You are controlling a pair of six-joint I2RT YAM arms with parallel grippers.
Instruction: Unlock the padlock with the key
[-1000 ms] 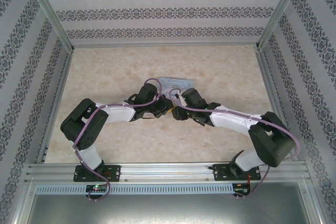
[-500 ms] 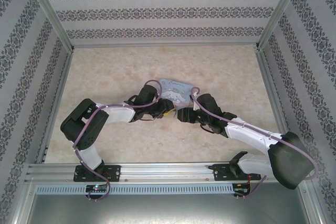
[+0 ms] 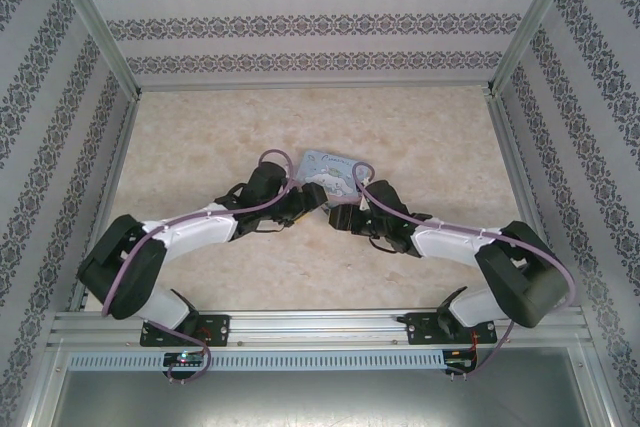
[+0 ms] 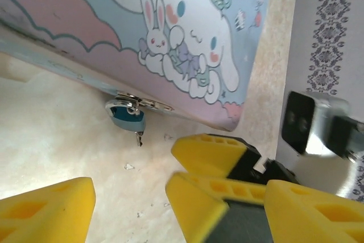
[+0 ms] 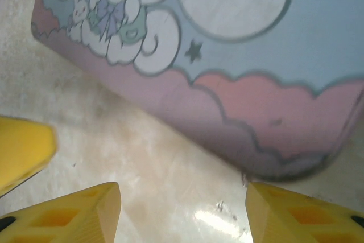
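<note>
Left gripper (image 3: 312, 199) gapes above mottled beige tabletop (image 3: 200, 137), damask-striped walls (image 3: 320, 22) around.

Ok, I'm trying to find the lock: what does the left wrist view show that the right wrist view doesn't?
Left wrist: the padlock hanging from the clasp of the tin, with what looks like the key poking out beneath it. Right wrist: a small dark star printed on the tin. Both: the cartoon tin lying on the pale table, and yellow pincer fingers along the bottom edge.
</note>
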